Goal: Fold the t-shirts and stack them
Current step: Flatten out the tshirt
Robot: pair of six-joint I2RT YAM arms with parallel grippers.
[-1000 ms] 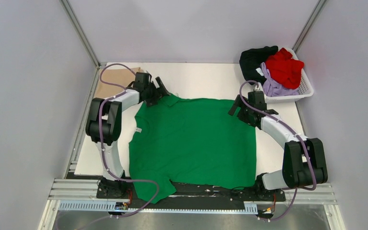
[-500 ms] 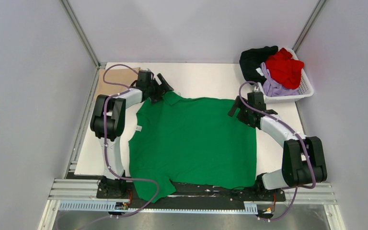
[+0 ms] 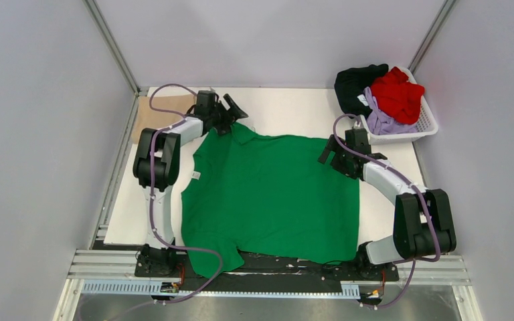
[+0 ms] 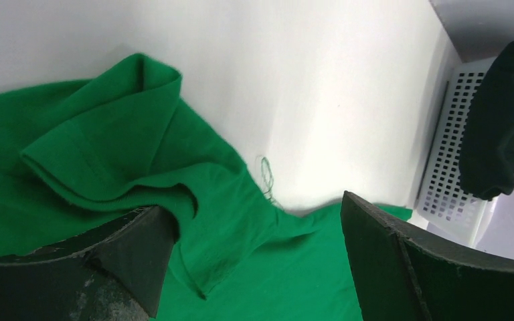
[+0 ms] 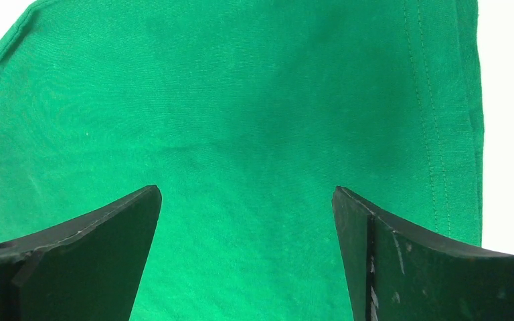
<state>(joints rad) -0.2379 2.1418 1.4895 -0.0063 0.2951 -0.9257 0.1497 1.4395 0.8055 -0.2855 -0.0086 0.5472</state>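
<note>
A bright green t-shirt (image 3: 274,194) lies spread flat on the white table (image 3: 288,110), with one sleeve hanging over the near edge. My left gripper (image 3: 230,112) is open at the shirt's far left corner, over the bunched far sleeve (image 4: 100,147); in its wrist view the gripper (image 4: 254,210) holds nothing. My right gripper (image 3: 329,155) is open and low over the shirt's far right corner, with flat green cloth (image 5: 241,100) between its open jaws (image 5: 246,192). A tan piece of cardboard lies flat at the back left.
A white plastic basket (image 3: 423,127) at the back right holds black (image 3: 355,83), red (image 3: 398,93) and lavender (image 3: 381,120) shirts; the basket (image 4: 452,167) and black shirt (image 4: 502,120) also show in the left wrist view. Grey walls enclose the table.
My left gripper has moved back and to the right along the far left sleeve, and the arm has straightened. The right gripper has stayed over the far right corner.
</note>
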